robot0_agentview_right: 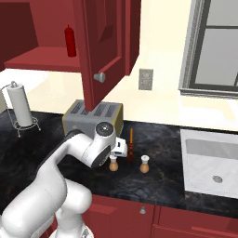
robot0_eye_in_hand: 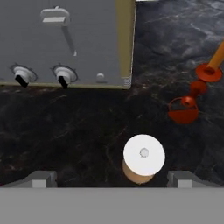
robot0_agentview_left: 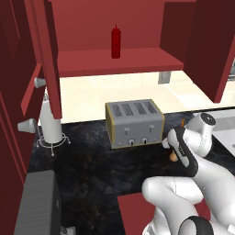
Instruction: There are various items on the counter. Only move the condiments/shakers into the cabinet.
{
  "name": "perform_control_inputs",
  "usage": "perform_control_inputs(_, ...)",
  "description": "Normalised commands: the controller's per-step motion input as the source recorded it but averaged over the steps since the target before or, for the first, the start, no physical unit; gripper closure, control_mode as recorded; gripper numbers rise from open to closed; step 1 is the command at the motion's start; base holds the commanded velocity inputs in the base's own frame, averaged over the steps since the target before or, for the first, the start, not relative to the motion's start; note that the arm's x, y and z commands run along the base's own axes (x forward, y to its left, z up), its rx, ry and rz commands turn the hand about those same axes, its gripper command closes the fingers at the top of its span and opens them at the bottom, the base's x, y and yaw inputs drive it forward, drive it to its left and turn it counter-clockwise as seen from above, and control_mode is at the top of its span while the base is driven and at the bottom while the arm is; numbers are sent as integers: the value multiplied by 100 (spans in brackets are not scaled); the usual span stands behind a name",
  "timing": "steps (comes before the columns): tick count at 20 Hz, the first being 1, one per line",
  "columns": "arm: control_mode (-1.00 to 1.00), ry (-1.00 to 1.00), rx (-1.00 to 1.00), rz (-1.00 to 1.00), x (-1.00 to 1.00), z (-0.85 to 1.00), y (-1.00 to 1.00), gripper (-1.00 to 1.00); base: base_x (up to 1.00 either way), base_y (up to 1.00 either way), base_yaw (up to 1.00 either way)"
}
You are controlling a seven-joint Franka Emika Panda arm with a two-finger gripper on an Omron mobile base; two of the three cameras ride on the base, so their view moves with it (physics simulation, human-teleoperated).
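Flat, even rendered light, sharp throughout, soft shadows, no glare.

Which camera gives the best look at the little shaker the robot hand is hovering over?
The hand view: the shaker sits right of centre, ahead of the gap between the open fingertips, its white top facing the camera. The right base view shows it small, beside the arm. The left base view shows a tan sliver behind the arm.

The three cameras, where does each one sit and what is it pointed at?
Left base view: behind the arm's left, facing the toaster, open cabinet and red bottle; white arm lower right.
Right base view: behind its right, facing counter, two shakers and sink; arm lower left.
Hand view: looks down past the open pincer at one shaker.
Shared: toaster, shaker.
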Motion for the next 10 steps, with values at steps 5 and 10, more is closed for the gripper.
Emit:
perform_control_inputs(5, -100, 0, 0, -10, 18, 0, -21, -100, 0, 0, 0)
perform_control_inputs(10, -100, 0, 0, -13, 1, -5, -12, -100, 0, 0, 0)
